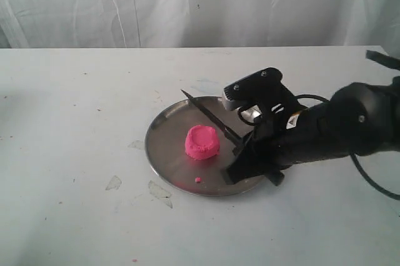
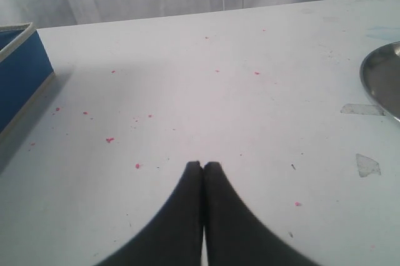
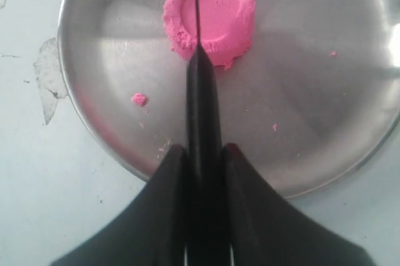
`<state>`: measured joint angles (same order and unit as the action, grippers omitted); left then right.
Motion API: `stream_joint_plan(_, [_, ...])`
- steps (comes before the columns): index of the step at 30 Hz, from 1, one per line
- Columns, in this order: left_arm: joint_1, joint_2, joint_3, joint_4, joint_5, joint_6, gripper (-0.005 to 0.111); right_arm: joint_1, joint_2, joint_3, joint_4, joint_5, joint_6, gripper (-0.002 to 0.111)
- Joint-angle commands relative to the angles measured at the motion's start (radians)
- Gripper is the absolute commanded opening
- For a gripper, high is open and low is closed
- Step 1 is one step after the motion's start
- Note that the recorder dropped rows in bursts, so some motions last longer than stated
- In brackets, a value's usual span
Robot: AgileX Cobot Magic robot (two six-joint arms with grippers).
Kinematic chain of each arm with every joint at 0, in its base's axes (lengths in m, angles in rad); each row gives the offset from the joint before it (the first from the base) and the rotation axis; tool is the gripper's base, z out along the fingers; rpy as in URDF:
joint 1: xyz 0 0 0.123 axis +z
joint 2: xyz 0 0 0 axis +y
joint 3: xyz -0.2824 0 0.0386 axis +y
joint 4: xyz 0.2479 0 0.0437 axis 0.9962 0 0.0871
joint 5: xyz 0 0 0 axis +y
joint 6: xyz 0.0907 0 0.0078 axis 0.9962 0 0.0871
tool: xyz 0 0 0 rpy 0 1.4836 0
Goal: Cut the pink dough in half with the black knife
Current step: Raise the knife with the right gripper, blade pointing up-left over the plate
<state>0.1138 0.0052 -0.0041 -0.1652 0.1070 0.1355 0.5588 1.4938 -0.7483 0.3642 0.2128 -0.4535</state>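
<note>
Gripping the knife (image 3: 200,103) handle, the right pincer (image 3: 203,148) aligns the blade over the dough (image 3: 219,13), upper centre, for halving. The left pincer (image 2: 203,165) sits closed, empty.

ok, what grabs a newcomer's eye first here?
The bright pink dough, one uncut lump, mid steel plate. Next, the right claw clamping the black knife, blade lined up across the dough. The left claw sits shut over the crumb-speckled table.

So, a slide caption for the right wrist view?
Right gripper holds the black knife, blade lined up with the uncut pink dough on the plate.
</note>
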Motion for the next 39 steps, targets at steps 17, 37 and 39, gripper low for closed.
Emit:
stream_joint_plan(17, [0.001,-0.005,0.004,-0.005,-0.001,-0.001,0.000,0.003,-0.351,0.077,-0.004,0.106,0.009,0.000])
stream_joint_plan(37, [0.001,-0.005,0.004,-0.005,-0.001,-0.001,0.000,-0.001,-0.325,0.087,0.002,-0.069,0.247,0.000])
stream_joint_plan(39, [0.001,-0.005,0.004,-0.005,-0.001,-0.001,0.000,-0.001,-0.325,0.130,0.004,-0.126,0.251,0.000])
